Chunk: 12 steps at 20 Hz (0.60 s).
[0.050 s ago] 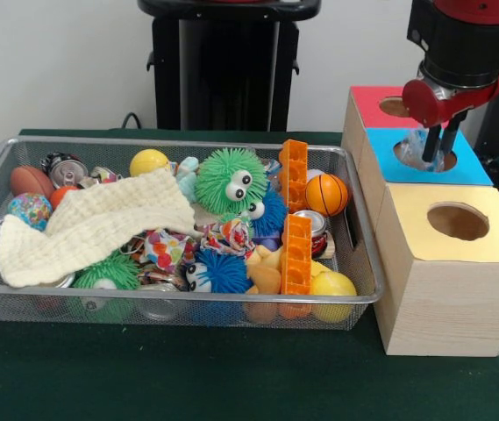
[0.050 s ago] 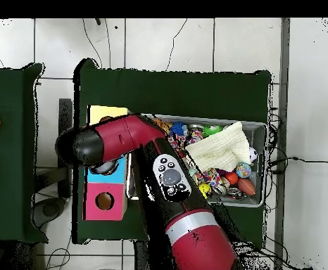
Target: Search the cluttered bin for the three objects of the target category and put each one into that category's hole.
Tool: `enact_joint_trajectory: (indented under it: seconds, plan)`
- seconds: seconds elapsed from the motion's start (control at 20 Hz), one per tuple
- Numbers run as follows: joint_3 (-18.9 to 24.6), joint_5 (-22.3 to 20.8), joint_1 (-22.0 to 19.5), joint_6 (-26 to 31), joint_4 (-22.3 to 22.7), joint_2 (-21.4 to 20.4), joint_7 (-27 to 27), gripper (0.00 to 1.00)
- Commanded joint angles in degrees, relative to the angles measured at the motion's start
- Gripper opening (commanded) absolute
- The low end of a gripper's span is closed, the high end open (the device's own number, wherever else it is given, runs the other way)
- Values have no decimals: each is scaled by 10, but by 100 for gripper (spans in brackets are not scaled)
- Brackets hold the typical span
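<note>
Gripper (image 1: 437, 147): hanging right over the hole in the blue box top (image 1: 473, 163), fingers closed on a clear, crinkly plastic item (image 1: 416, 140) that sits at the hole's mouth.
Arm (image 2: 121, 137): reaching across the wooden box (image 1: 446, 307) from the bin side.
Other holes: red top (image 1: 372, 103) nearest me, yellow top (image 1: 486, 230) farthest.
Bin (image 1: 359, 263): just beside the box, packed with toys, green fuzzy ball (image 1: 230, 180), orange blocks (image 1: 295, 250), cream cloth (image 1: 100, 224) on the heap.

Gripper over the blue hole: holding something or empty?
Holding something. The gripper hangs over the blue box's hole with a clear crumpled object between its fingers; what it is, cannot tell.
</note>
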Motion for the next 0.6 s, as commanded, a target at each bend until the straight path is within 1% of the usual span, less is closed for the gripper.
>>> enact_joint_trajectory:
  seconds: [0.05,0.1,0.3,0.45,0.6]
  plan:
    - [-34,-20,3,-16,-1,51,55,0]
    - [-36,-19,6,-17,-7,55,58,0]
    - [-36,-12,8,-19,-7,56,60,0]
    - [-37,-6,13,-24,-4,51,68,0]
    - [-39,0,18,-16,-2,47,75,0]
